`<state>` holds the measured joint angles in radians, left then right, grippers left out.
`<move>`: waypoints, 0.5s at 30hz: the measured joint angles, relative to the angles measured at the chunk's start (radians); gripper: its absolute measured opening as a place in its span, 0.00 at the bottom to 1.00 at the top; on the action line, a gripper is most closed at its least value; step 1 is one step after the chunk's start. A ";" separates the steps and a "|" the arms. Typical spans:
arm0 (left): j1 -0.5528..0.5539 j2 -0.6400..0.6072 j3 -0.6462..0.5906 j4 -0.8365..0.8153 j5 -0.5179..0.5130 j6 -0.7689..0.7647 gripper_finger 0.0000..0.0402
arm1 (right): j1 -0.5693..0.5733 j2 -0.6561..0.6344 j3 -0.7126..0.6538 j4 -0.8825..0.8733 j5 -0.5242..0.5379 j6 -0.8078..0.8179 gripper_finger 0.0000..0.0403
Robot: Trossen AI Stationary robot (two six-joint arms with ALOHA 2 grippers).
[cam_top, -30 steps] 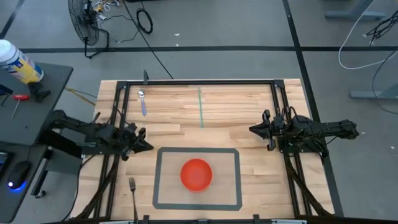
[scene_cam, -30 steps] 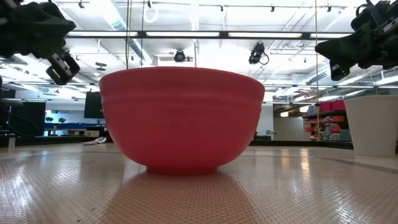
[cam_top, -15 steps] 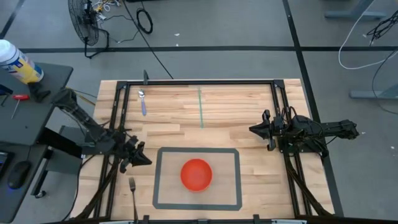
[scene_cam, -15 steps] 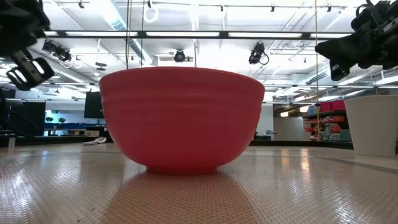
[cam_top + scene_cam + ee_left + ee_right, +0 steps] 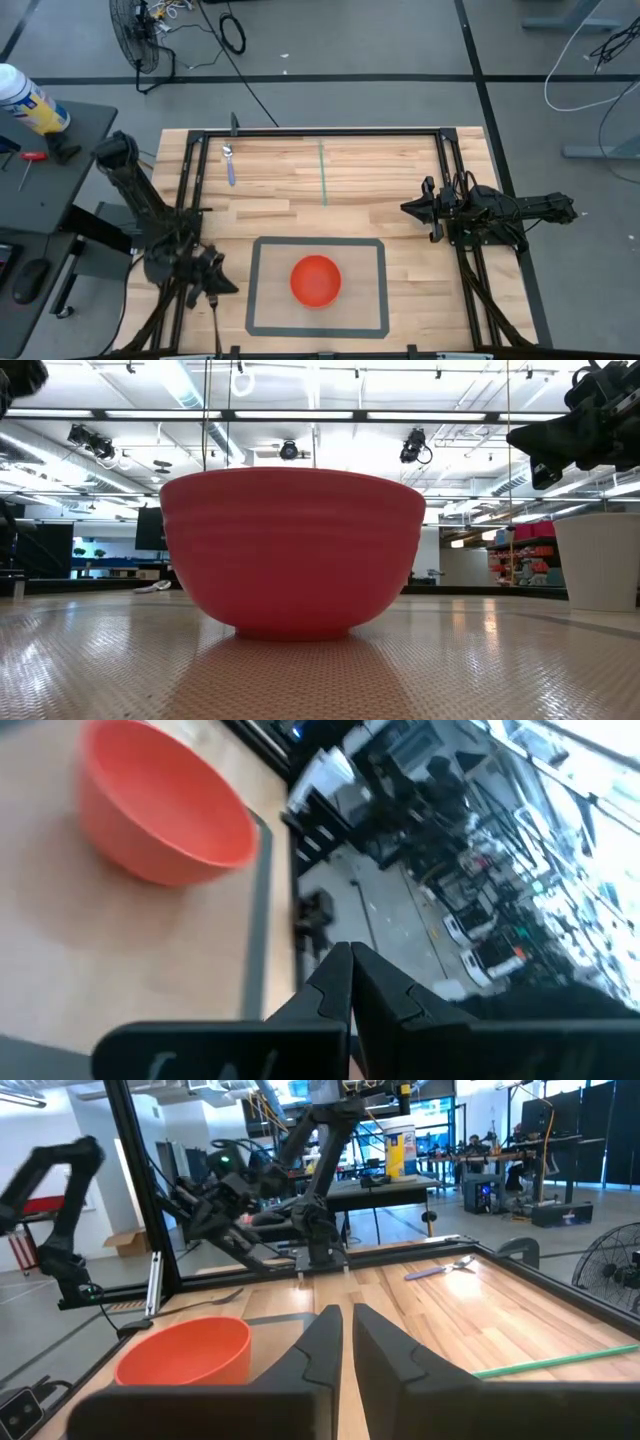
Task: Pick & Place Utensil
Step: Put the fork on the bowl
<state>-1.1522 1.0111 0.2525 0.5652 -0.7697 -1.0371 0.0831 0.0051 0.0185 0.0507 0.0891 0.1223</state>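
Wood-plank table (image 5: pixel 400 170) with a grey tape rectangle (image 5: pixel 318 327); red bowl (image 5: pixel 316 279) sits inside it, near centre. Fork (image 5: pixel 213 297) lies on the table outside the tape's left edge, just beside and below the left gripper (image 5: pixel 222 284), which hangs well above its tine end — not touching. Left gripper's fingers (image 5: pixel 330 982) are pressed together in its wrist view, nothing between them. Spoon (image 5: pixel 229 162) lies far from the bowl, toward the table's far-left corner. Right gripper (image 5: pixel 408 209) hangs over the table to the right of the bowl, well apart from it, fingers (image 5: pixel 322 1342) nearly closed with a thin gap, holding nothing. Green tape strip (image 5: pixel 322 172) runs beyond the bowl at mid-table. Floor fan (image 5: pixel 133 35) and cables on the grey floor past the table.
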 joint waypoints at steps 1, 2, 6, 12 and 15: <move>-0.007 0.032 0.031 -0.007 0.000 -0.001 0.02 | 0.000 0.000 0.000 0.000 0.000 0.000 0.09; -0.012 0.062 0.065 -0.021 0.000 -0.008 0.02 | 0.000 0.000 0.000 0.000 0.000 0.000 0.09; -0.012 0.162 0.207 -0.141 0.016 -0.093 0.01 | 0.000 0.000 0.000 0.000 0.000 0.000 0.09; 0.005 0.291 0.452 -0.510 0.101 -0.291 0.01 | 0.000 0.000 0.000 0.001 0.000 0.000 0.09; 0.018 0.356 0.572 -0.776 0.200 -0.417 0.00 | 0.000 0.000 0.000 0.000 0.000 0.000 0.09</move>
<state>-1.1341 1.3674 0.8240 -0.2113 -0.5695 -1.4546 0.0830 0.0051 0.0185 0.0509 0.0891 0.1224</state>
